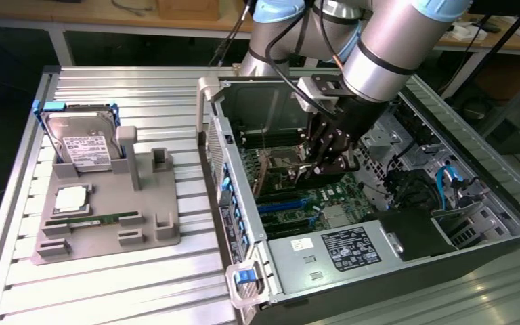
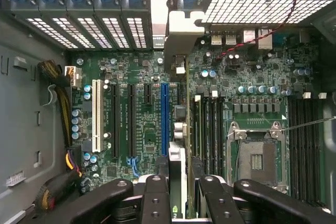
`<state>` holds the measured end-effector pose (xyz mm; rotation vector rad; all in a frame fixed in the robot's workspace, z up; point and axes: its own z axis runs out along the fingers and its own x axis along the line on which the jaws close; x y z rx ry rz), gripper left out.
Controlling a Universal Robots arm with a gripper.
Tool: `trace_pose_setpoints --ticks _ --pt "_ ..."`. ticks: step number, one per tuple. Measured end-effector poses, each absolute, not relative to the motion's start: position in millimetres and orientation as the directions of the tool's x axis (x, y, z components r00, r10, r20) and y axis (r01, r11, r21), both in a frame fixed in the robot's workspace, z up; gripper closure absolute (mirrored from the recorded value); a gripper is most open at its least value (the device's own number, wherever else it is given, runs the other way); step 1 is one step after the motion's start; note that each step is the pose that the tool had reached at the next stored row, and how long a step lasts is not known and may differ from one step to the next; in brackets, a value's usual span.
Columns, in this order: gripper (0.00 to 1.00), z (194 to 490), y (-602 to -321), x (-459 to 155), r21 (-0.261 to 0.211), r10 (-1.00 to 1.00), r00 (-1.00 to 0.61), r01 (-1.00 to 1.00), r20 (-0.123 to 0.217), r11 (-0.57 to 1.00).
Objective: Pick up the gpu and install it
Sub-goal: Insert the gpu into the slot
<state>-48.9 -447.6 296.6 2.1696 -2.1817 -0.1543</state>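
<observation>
My gripper (image 1: 325, 161) reaches down inside the open computer case (image 1: 242, 203), over the motherboard (image 1: 283, 203). It is shut on the gpu (image 1: 317, 179), a thin green card held edge-on between the fingers (image 2: 156, 195). In the wrist view the gpu (image 2: 177, 167) runs from the fingers to its silver end bracket (image 2: 181, 30) at the case's rear slot openings. The card hangs just above the board, between the blue expansion slot (image 2: 165, 119) and the memory slots (image 2: 207, 129). Whether it touches a slot I cannot tell.
A grey fixture tray (image 1: 106, 230) on the table at the exterior view's left holds a silver hard drive (image 1: 81, 145), a processor chip (image 1: 70, 198) and a green RAM stick (image 1: 93, 220). The empty CPU socket (image 2: 256, 158), cables (image 2: 63, 85) and case walls crowd the gripper.
</observation>
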Motion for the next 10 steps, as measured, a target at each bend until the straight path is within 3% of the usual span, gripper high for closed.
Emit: trace_pose_setpoints --ticks 10 --pt "0.73 296 -448 -62 0.114 -1.0 -0.007 -0.994 -0.027 0.004"
